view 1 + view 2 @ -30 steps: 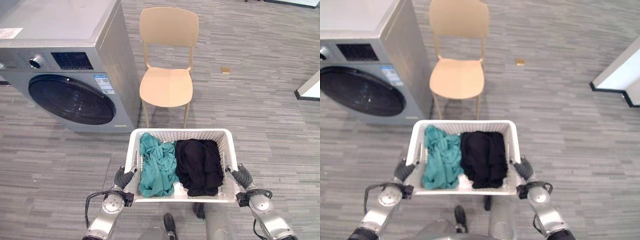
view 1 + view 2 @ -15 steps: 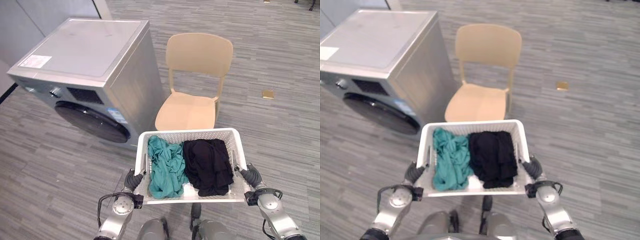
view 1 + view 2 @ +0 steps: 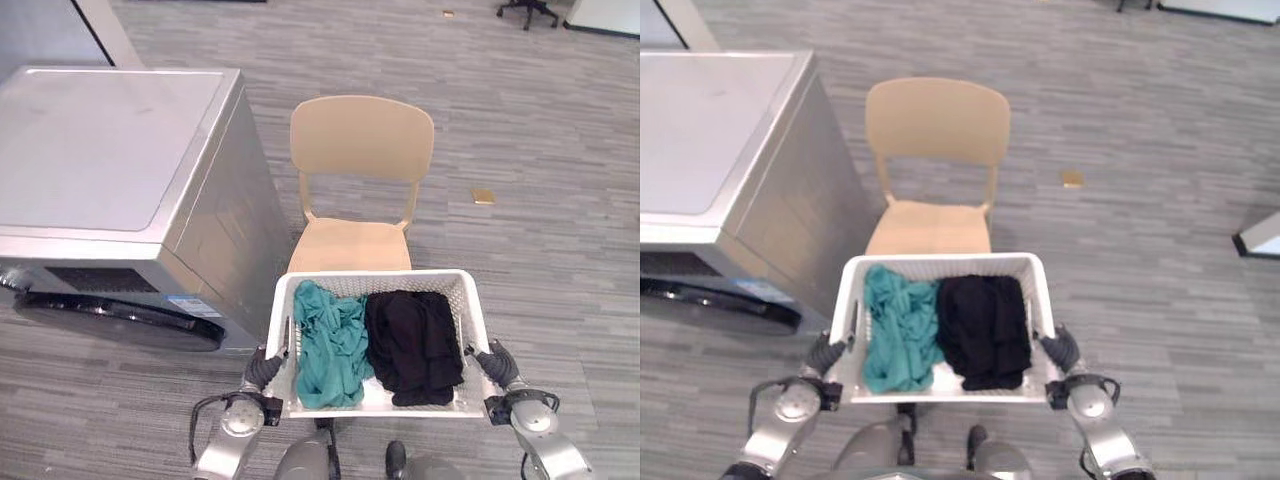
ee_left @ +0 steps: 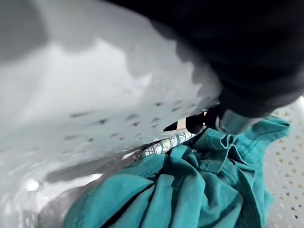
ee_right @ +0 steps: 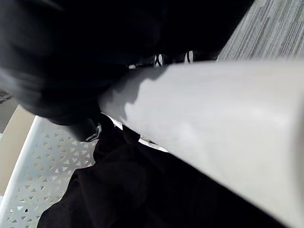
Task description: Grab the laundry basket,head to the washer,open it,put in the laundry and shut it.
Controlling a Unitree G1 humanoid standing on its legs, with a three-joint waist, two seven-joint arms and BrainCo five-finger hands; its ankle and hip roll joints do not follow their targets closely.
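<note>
The laundry basket [image 3: 372, 343], held level with each robot hand, left [image 3: 262, 369] and right [image 3: 497, 362], curled on a side rim, should stay level while moving forward to the chair [image 3: 356, 200], to be set down on its seat.

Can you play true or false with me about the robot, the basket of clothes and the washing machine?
1. The white laundry basket is held by the left hand and the right hand, one on each side. True.
2. The basket holds red clothes. False: a teal garment lies beside a black garment.
3. The washer door is wide open. False: it looks shut.
4. A beige chair stands beside the washer, just past the basket. True.
5. Laundry lies on the chair seat. False: the seat is bare.
</note>
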